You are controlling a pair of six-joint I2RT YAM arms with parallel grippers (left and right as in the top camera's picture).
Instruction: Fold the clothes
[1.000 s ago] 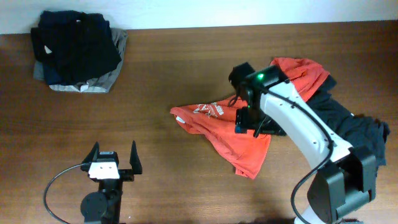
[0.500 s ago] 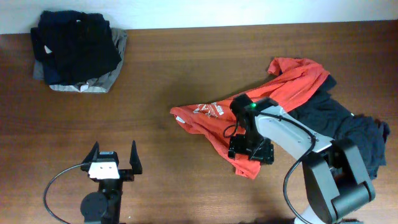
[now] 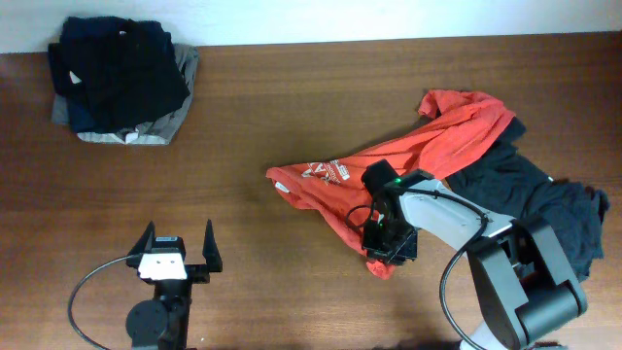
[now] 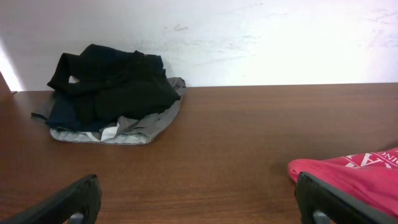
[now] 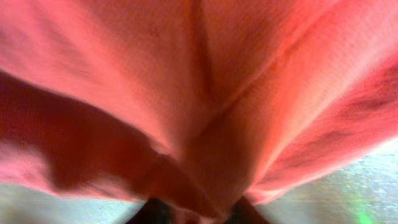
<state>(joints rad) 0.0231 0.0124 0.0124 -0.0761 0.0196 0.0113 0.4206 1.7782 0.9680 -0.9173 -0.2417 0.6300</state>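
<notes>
Red-orange cloth is your job here: the T-shirt (image 3: 335, 194) lies crumpled in a long diagonal band on the right half of the table (image 3: 292, 97). It runs from a rounded edge near the middle, where the white lettering (image 3: 328, 170) shows, up toward the far right corner. Its far end lies over a dark garment (image 3: 525, 185) heaped against the right edge.

Your right gripper (image 3: 391, 245) sits low on the shirt's near hem, toward the front edge. In the wrist view the cloth (image 5: 199, 93) fills the frame and its creases run down into the gap between the two dark fingertips (image 5: 152, 214), so the pincer is closing on a fold of the shirt.

Your left gripper (image 3: 179, 238) rests by the front edge on the left, its jaws wide apart with nothing between them, well apart from the shirt. Its camera looks across bare wood to the pile of dark and grey clothes (image 4: 112, 87) in the far left corner.

You have open wood across the middle and along the far edge, between that pile and the shirt
</notes>
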